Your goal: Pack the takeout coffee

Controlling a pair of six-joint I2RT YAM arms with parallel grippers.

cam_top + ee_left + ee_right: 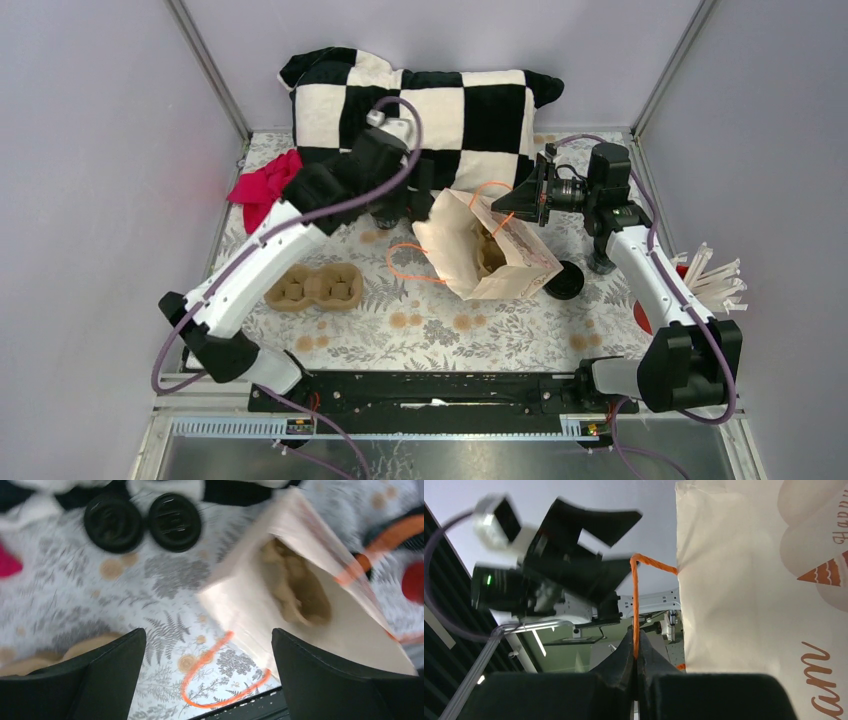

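Note:
Two black lidded takeout coffee cups [112,522] [175,522] stand side by side on the floral cloth by the checkered cushion; in the top view my left arm hides them. A cream paper bag [470,265] with orange cord handles lies open to their right, a brown pulp piece [300,585] inside it. Open and holding nothing, my left gripper [207,635] hovers above the bag's loose handle [210,675], left of the bag's mouth [405,205]. At the bag's far side, my right gripper [635,655] is shut on the other orange handle [635,605] and holds it up [512,205].
A brown pulp cup carrier [315,287] lies on the table left of the bag. A black-and-white checkered cushion [430,100] fills the back, a red cloth [265,185] beside it. White straws [710,275] stick out at the right edge. A black round object [565,280] sits right of the bag.

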